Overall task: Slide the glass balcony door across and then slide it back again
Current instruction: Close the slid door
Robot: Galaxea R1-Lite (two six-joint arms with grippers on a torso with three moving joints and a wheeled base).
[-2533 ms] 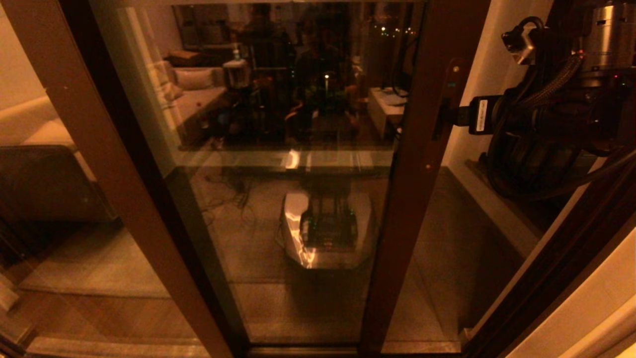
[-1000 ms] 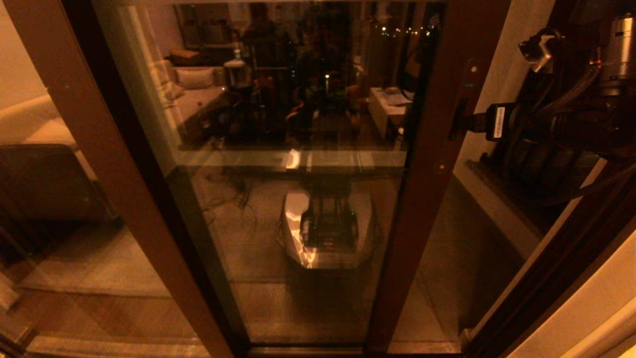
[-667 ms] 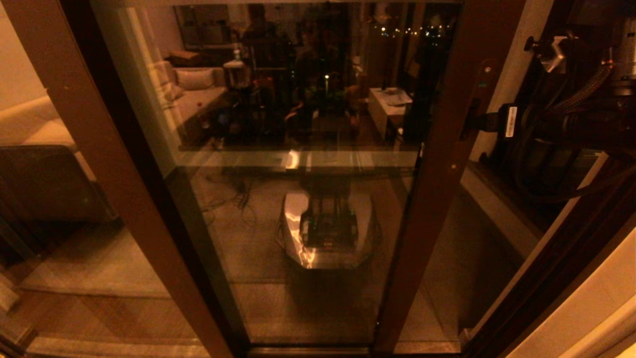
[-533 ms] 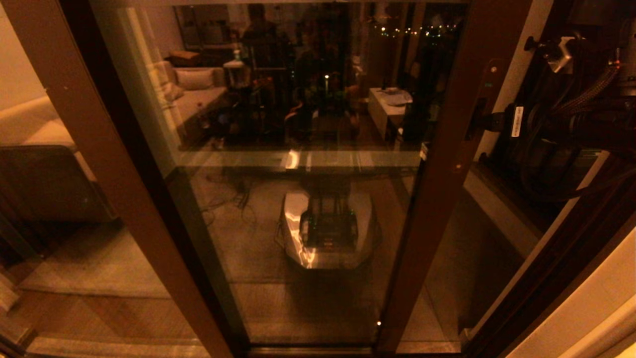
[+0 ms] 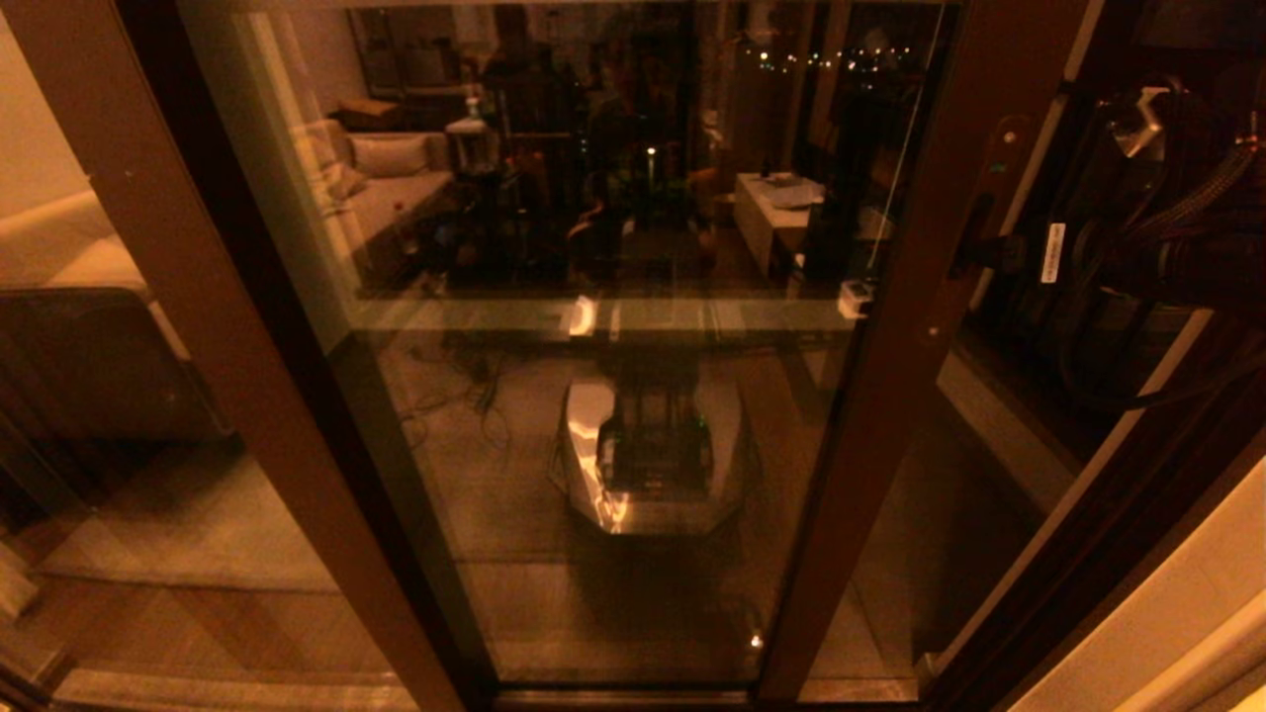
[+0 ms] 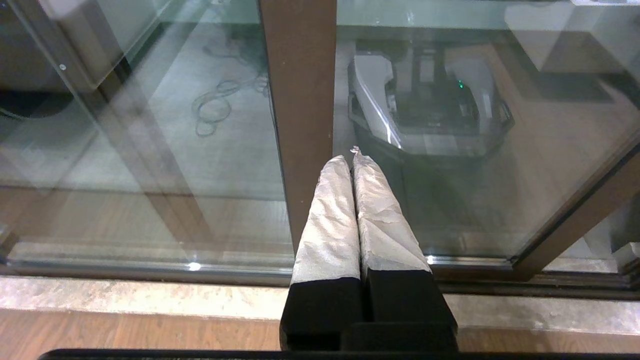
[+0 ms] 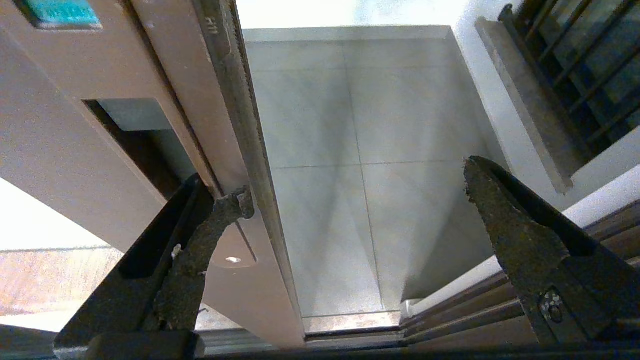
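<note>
The glass balcony door [image 5: 633, 247] fills the head view, its dark brown stile [image 5: 910, 326] to the right of centre. My right gripper [image 5: 994, 252] meets the small dark handle [image 5: 974, 232] on that stile. In the right wrist view the right gripper [image 7: 357, 182] is open. One of its fingers [image 7: 200, 240] is hooked into the handle recess [image 7: 135, 140] of the stile [image 7: 75, 125]; the other hangs free over the doorway gap. My left gripper [image 6: 348, 156] is shut and empty, low down in front of a brown post [image 6: 300, 100].
Between the stile and the dark door jamb [image 5: 1088, 554] a gap shows the pale balcony floor tiles [image 7: 375, 150]. A black barred railing [image 7: 575, 65] stands beyond. The wide lighter-brown post [image 5: 198, 297] of the fixed panel is on the left. The bottom track [image 6: 150, 267] runs along the floor.
The door's stile has slid steadily to the right with my right gripper on its handle, and the gap to the jamb has narrowed. The left arm has stayed still.
</note>
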